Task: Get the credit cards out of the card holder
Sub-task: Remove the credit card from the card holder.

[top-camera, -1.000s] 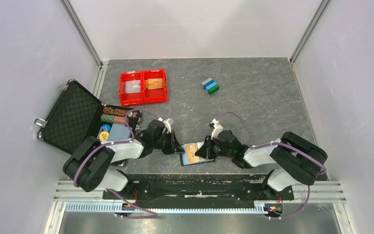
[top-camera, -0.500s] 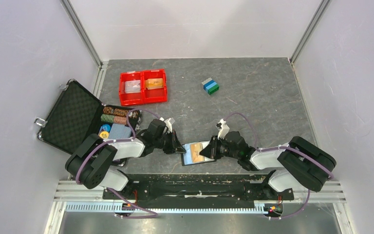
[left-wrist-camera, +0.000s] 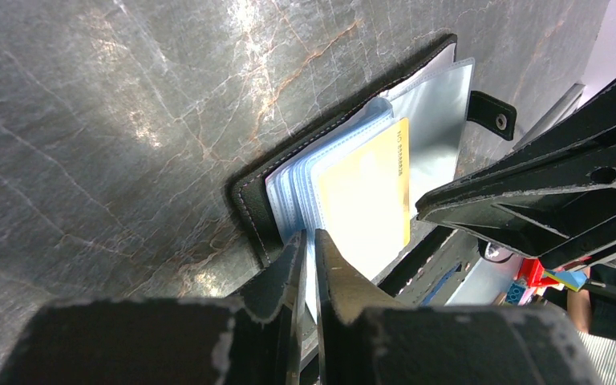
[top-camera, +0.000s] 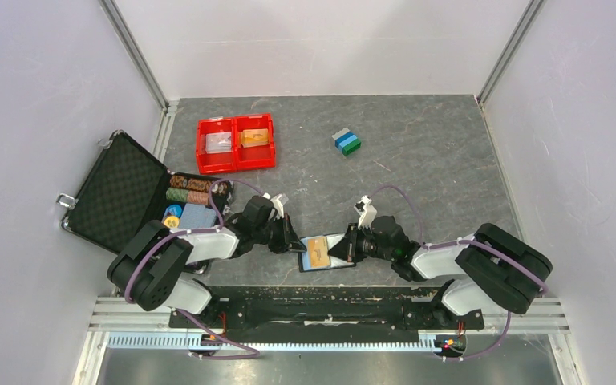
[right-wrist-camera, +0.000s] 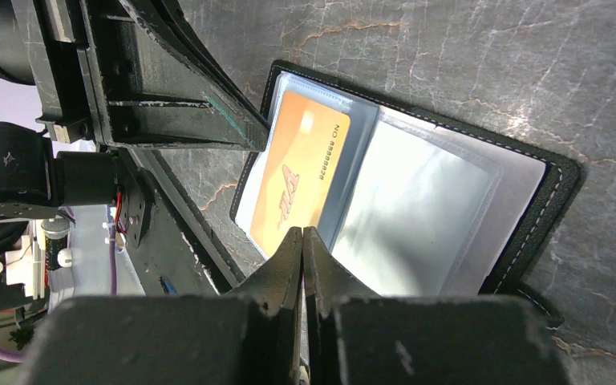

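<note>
card holder (top-camera: 321, 253), where?
– open at the near edge of the counter (top-camera: 433, 160), orange credit card (right-wrist-camera: 301, 180) inside. left gripper (left-wrist-camera: 309, 241) clamps its edge, right gripper (right-wrist-camera: 301, 237) pinched tight beside the card
– risk?
– weak pinch slips, card won't slide out

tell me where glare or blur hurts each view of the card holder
Top external: even light, sharp, but the card holder shows small. Left wrist: white glare on the table, left gripper blurred up close. Right wrist: the holder's empty sleeve washes out white, orange card is clear.
</note>
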